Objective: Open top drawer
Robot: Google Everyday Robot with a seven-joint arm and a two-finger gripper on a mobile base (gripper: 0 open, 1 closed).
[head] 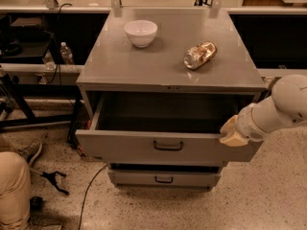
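One top drawer open — end effector at its right corner (grip unclear) — two lower drawers beneath.

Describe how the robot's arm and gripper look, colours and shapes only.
The arm is smooth off-white, built of thick rounded segments with a bulbous joint near the frame's right edge. It tapers to the gripper, a tan tip at the right front corner of the top drawer. No cables show.
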